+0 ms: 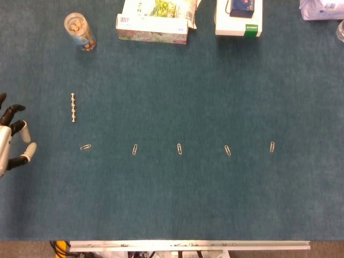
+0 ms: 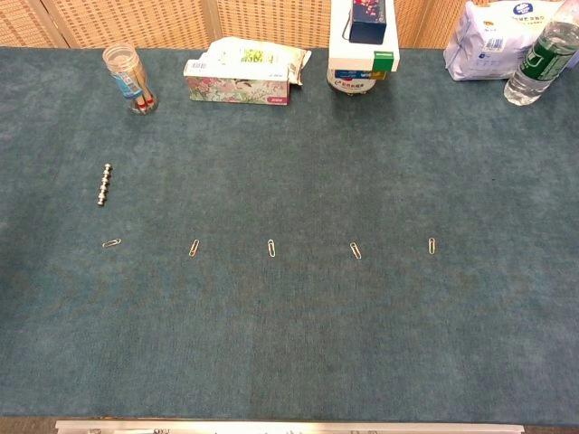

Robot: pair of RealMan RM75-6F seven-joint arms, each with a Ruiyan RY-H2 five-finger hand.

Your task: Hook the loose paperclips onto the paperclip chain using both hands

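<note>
Your left hand [image 1: 12,138] sits at 9 o'clock, fingers spread, holding nothing, w/ the paperclip chain [image 1: 73,107] nearby & five loose paperclips [image 1: 179,149] in a row.

light: even, soft overhead | shadows: faint | glare: none | focus: sharp, slight grain

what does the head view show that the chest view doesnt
Only the head view shows the left hand, at the table's left edge with its fingers spread and holding nothing.

Only the chest view shows the green-labelled water bottle nearly whole and the wicker screen behind the table.

Both show the short beaded chain lying straight, the row of five loose paperclips, starting with the leftmost paperclip, the clear jar and the tissue box. The right hand appears in neither view.
</note>
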